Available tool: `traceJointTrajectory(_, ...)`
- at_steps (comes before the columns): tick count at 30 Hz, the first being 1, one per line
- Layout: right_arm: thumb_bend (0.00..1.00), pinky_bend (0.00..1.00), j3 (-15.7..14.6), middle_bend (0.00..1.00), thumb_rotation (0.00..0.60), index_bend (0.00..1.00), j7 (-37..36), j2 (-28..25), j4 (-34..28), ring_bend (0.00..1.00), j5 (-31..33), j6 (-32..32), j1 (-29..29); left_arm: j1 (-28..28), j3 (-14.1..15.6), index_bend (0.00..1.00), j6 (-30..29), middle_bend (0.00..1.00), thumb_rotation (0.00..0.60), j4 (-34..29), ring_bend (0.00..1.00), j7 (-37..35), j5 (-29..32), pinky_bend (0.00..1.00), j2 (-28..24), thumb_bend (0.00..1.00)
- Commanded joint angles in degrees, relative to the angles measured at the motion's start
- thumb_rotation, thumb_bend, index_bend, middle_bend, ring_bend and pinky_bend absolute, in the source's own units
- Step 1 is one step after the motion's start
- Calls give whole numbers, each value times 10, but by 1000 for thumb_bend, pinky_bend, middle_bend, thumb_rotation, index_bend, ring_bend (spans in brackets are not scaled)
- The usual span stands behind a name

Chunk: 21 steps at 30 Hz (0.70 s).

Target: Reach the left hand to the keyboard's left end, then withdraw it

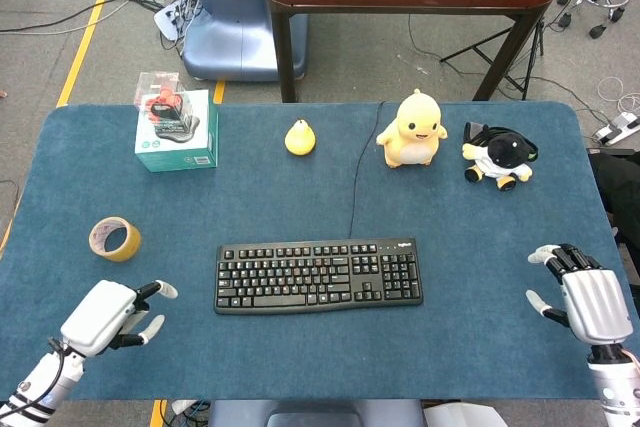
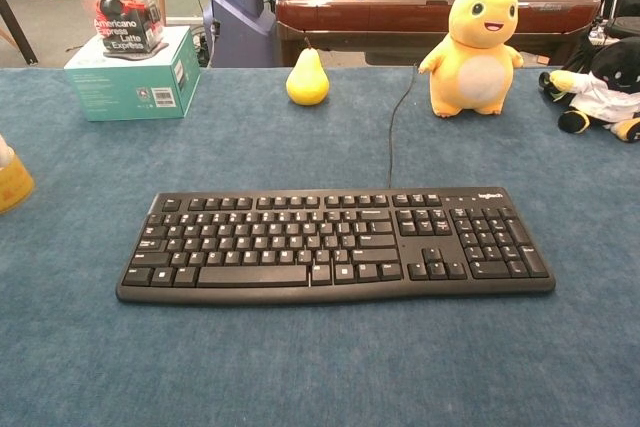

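Note:
A black keyboard (image 1: 318, 274) (image 2: 335, 243) lies in the middle of the blue table, its cable running toward the far edge. My left hand (image 1: 106, 314) hovers low over the front left part of the table, a short way left of the keyboard's left end, fingers apart and holding nothing. In the chest view only a white fingertip (image 2: 4, 151) shows at the left edge. My right hand (image 1: 583, 297) hovers over the front right of the table, fingers spread, empty, well away from the keyboard.
A roll of tape (image 1: 115, 239) lies just beyond my left hand. Along the far side stand a teal box (image 1: 177, 131) with a packet on top, a yellow pear (image 1: 299, 137), a yellow plush duck (image 1: 413, 130) and a black-and-white plush (image 1: 500, 157).

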<state>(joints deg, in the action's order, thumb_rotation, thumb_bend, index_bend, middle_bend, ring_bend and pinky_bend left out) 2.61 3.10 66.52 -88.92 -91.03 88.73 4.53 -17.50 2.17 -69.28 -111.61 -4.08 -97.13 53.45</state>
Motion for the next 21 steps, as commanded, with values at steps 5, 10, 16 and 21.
traceJointTrajectory(5,191,502,-2,360,600,409,0,0,-1,272,4,-12,3,-44,-8,314,64,999,600,-9,966,29,15,1000,6,382)
traceJointTrajectory(10,190,501,0,360,600,409,3,-1,-2,273,2,-4,0,-68,-20,266,105,1000,600,-6,966,88,51,1000,23,382)
traceJointTrajectory(16,190,501,1,360,600,408,-4,-6,-5,273,-1,6,-4,-82,-23,241,133,1000,600,-7,966,137,95,1000,50,382)
traceJointTrajectory(21,191,501,3,360,600,409,-6,-9,-6,273,-3,12,-6,-90,-19,227,151,1000,600,-1,966,155,120,1000,64,382)
